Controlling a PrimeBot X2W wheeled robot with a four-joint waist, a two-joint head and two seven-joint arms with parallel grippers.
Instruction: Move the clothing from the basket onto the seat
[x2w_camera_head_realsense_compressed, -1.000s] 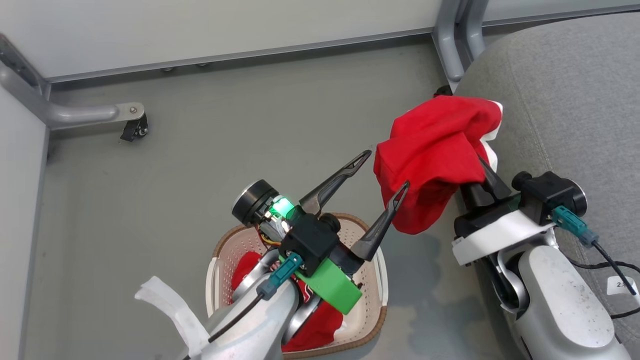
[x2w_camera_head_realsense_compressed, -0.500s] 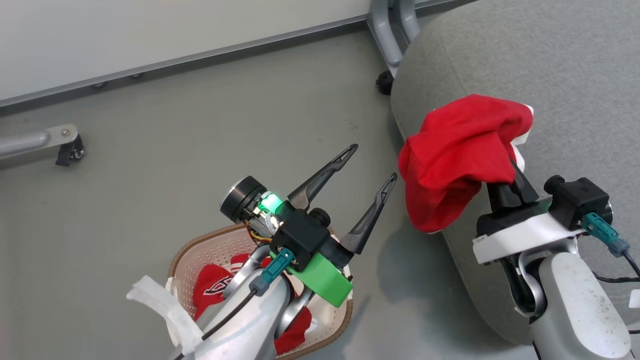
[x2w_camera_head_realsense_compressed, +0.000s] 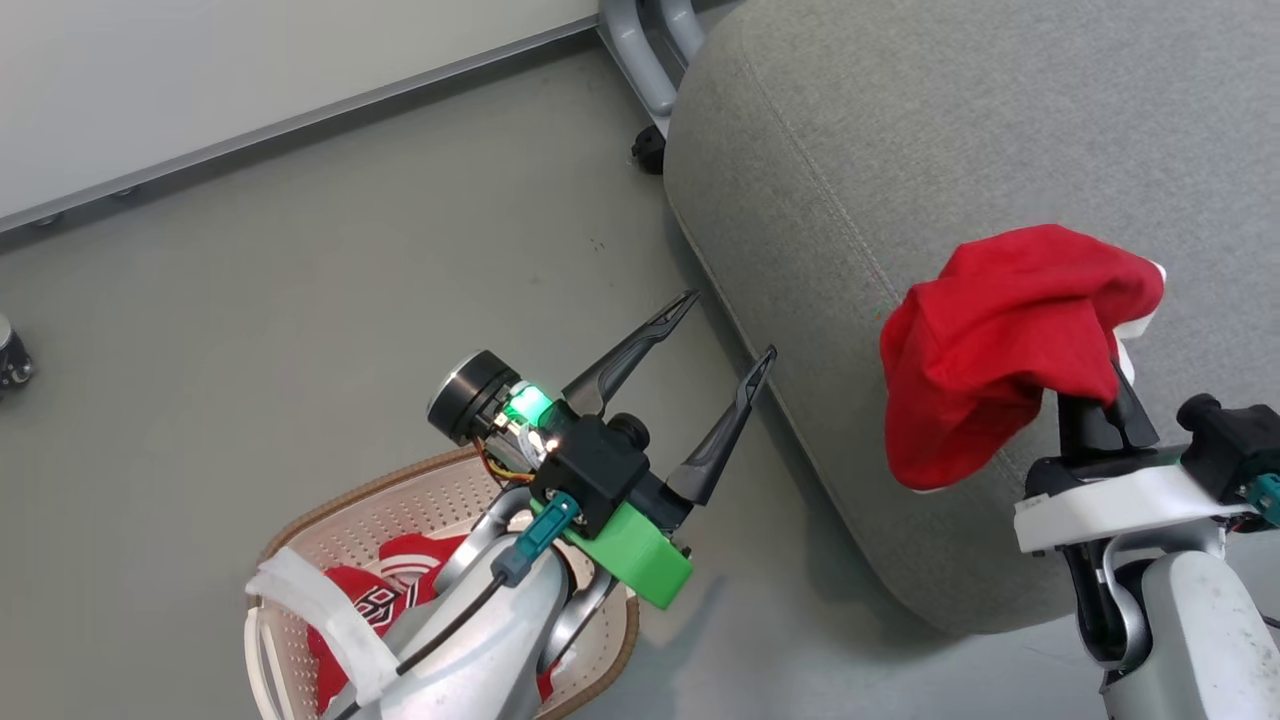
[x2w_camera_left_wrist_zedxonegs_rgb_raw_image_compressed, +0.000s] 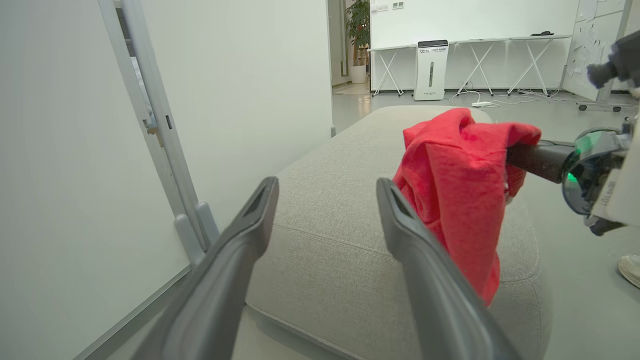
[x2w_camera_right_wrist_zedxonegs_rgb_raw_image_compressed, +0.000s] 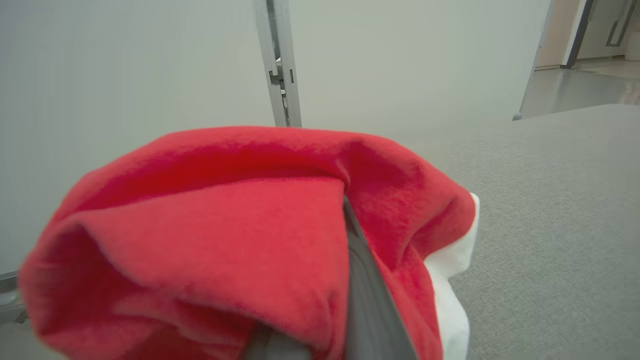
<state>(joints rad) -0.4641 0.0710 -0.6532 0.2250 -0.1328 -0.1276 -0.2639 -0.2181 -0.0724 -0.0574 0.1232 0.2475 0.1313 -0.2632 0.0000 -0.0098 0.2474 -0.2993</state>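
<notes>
The right claw (x2w_camera_head_realsense_compressed: 1103, 398) is gripping the shorts (x2w_camera_head_realsense_compressed: 1000, 350) with fingers closed; the cloth is draping over its fingertips, above the seat (x2w_camera_head_realsense_compressed: 900, 150). The left claw (x2w_camera_head_realsense_compressed: 730, 325) is hanging wide open, empty, over the floor (x2w_camera_head_realsense_compressed: 300, 300). The jersey (x2w_camera_head_realsense_compressed: 390, 590) is lying in the basket (x2w_camera_head_realsense_compressed: 330, 500).

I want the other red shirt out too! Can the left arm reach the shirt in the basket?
Probably yes. The jersey lies uncovered in the open-topped basket, right under that arm, and the left arm's fingers are open and empty. They point away, though, so it would have to swing down.
</notes>
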